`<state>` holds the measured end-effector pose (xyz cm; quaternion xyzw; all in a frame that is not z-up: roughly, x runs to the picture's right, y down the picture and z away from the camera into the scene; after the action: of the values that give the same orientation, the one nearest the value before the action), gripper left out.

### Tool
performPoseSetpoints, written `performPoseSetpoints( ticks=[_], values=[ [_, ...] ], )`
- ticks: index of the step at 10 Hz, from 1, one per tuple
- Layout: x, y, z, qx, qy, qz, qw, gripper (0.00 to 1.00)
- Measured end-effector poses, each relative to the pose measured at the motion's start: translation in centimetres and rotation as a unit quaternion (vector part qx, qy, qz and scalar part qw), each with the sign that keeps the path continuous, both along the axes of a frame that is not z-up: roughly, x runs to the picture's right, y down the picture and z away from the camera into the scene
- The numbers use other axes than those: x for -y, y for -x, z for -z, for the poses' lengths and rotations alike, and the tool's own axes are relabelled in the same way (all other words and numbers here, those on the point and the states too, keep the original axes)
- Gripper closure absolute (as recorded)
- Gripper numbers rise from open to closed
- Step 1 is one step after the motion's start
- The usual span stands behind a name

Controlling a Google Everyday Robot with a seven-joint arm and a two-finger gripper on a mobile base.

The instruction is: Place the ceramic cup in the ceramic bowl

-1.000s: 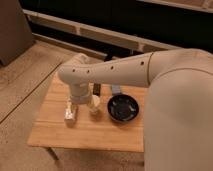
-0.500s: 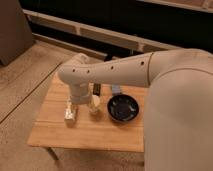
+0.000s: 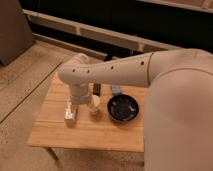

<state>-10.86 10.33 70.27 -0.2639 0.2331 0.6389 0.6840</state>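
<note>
The ceramic cup [image 3: 95, 104] is a small cream-white cup standing upright on the wooden table [image 3: 55, 131], just left of the ceramic bowl. The ceramic bowl [image 3: 123, 108] is round, black and glossy, with nothing in it. My arm reaches across the table from the right and bends down at its left end. My gripper [image 3: 70, 113] hangs well above the table, a short way left of the cup and apart from it. The arm hides part of the table behind the cup.
A small dark block [image 3: 96, 90] stands behind the cup, partly under the arm. A grey-blue object [image 3: 116, 90] lies behind the bowl. The table is small, with edges close on all sides and speckled floor [image 3: 25, 85] around it.
</note>
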Motion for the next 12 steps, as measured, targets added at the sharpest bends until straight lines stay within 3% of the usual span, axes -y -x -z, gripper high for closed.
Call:
performPoseSetpoints(
  ticks=[6,7,8,10,12],
  values=[
    [0.3,0.0,0.0,-0.003,-0.006,-0.002,1.0,0.35],
    [0.9,0.0,-0.3,-0.006,-0.021,-0.003,0.9998,0.35],
    [2.5,-0.7,-0.8,-0.019,-0.054,0.002,0.9984,0.35],
    [5.5,-2.6,-0.6,-0.041,-0.103,0.004,0.9938,0.35],
    [7.3,-3.9,0.1,-0.051,-0.137,-0.004,0.9893,0.35]
  ],
)
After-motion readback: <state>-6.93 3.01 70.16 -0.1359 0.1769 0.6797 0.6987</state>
